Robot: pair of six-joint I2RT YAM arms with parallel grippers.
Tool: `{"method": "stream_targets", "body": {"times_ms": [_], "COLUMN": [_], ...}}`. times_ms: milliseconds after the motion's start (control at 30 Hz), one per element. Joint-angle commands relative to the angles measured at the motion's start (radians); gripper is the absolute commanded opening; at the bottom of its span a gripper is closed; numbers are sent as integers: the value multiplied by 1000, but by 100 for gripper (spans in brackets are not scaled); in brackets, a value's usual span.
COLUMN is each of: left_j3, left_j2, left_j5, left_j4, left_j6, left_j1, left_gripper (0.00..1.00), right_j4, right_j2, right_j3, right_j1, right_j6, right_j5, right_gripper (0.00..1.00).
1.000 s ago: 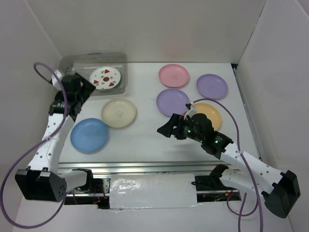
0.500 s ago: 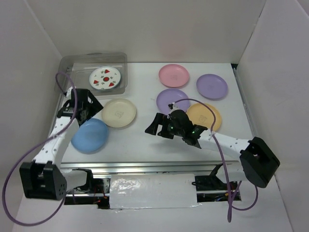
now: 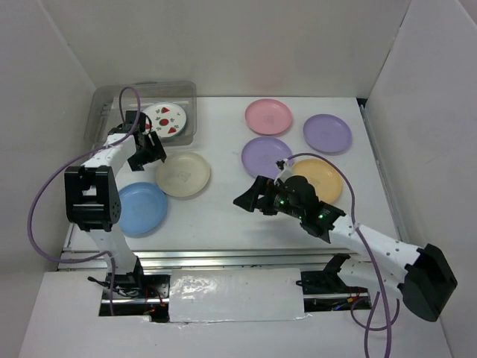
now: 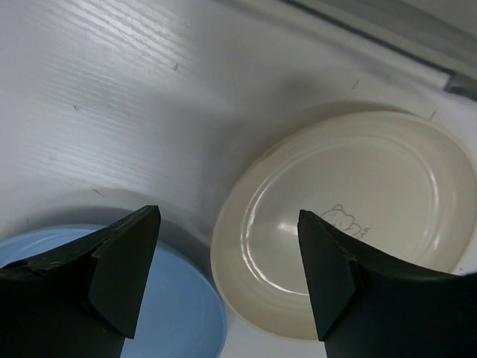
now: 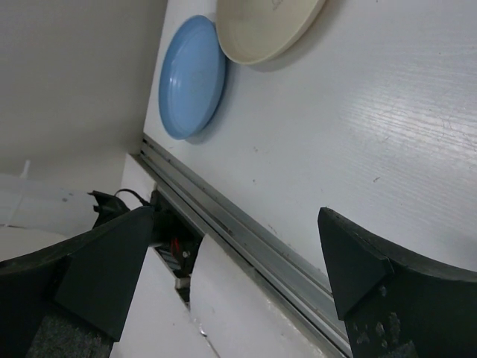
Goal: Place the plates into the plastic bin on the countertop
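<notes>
The clear plastic bin (image 3: 112, 98) stands at the back left and holds the watermelon-print plate (image 3: 164, 119). The cream plate (image 3: 183, 174) and the light blue plate (image 3: 140, 209) lie on the countertop in front of it. Both show in the left wrist view, cream (image 4: 350, 224) and blue (image 4: 171, 313). The pink plate (image 3: 268, 116), two purple plates (image 3: 327, 133) (image 3: 266, 156) and the orange-yellow plate (image 3: 326, 181) lie to the right. My left gripper (image 3: 151, 151) (image 4: 226, 224) hangs open and empty over the cream plate's left edge. My right gripper (image 3: 250, 198) (image 5: 237, 216) is open and empty above mid-table.
White walls enclose the countertop on the left, back and right. A metal rail (image 3: 223, 257) (image 5: 246, 239) runs along the front edge. My right arm covers part of the orange-yellow plate. The blue (image 5: 192, 74) and cream (image 5: 264, 26) plates show in the right wrist view.
My left arm swung from the bin toward the blue plate, then to the gap between bin and cream plate. My right gripper shifted left, then back a little. No plate has moved.
</notes>
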Motion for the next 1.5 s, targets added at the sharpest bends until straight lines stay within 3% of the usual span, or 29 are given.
{"method": "stream_targets", "body": {"times_ms": [0,200,333,367,500,700,967,1100,1133,1267,1367,1467], "left_j3": [26,24,-5,-10,-16,-31,-13,137,174,413,501,613], "left_j2": [33,111,131,139,152,103,-20,-82,-85,-67,-81,-64], "left_j5": [21,7,-21,-33,-59,-120,-125,-81,-29,-58,37,15], "left_j4": [-19,-10,4,7,13,14,-47,-145,-160,-317,-322,-326], "left_j6": [42,32,12,4,-7,-24,-31,15,48,50,67,13], "left_j1": [-6,-18,-57,-60,-80,-150,-297,-377,-376,-365,-324,-272], "left_gripper": [87,79,67,59,51,0,0,0,0,0,0,0], "right_j4": [-42,-100,-125,-132,-161,-215,-293,-341,-349,-379,-386,-383], "right_j2": [-88,-177,-214,-227,-261,-316,-390,-415,-424,-447,-456,-445], "right_j3": [-16,-9,-6,-5,0,13,41,72,78,95,98,102], "right_j1": [-15,-23,-26,-26,-27,-27,-32,-41,-43,-50,-58,-70], "right_j6": [-26,-34,-34,-34,-31,-32,-34,-37,-40,-43,-45,-46], "right_j5": [10,17,23,23,30,61,107,118,121,136,138,121], "right_gripper": [100,100,100,100,100,100,100,100,100,100,100,100]}}
